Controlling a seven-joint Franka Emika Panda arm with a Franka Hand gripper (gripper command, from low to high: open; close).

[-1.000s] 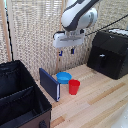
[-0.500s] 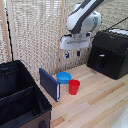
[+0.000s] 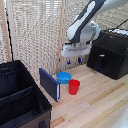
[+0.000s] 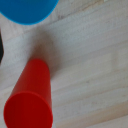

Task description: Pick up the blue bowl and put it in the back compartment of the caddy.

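The blue bowl (image 3: 63, 77) rests on the wooden table between the dark-blue slab (image 3: 50, 84) and the red cup (image 3: 74, 86). My gripper (image 3: 74, 61) hangs above and a little behind the bowl, fingers pointing down with a gap between them and nothing held. The black fabric caddy (image 3: 20, 100) stands at the exterior view's left, a divider wall splitting it; the back compartment of the caddy (image 3: 12, 77) is its farther section. In the wrist view the blue bowl (image 4: 27, 10) shows only an edge, with the red cup (image 4: 30, 97) beside it; no fingers show there.
A black hard box (image 3: 109, 52) with a front handle stands at the exterior view's right, close to the arm. A slatted screen (image 3: 35, 35) closes off the back. Light wooden table (image 3: 95, 107) surface stretches in front of the cup.
The arm has swung toward the exterior view's right and a little lower, bringing the gripper closer over the bowl and cup. Bowl, cup and slab have not moved.
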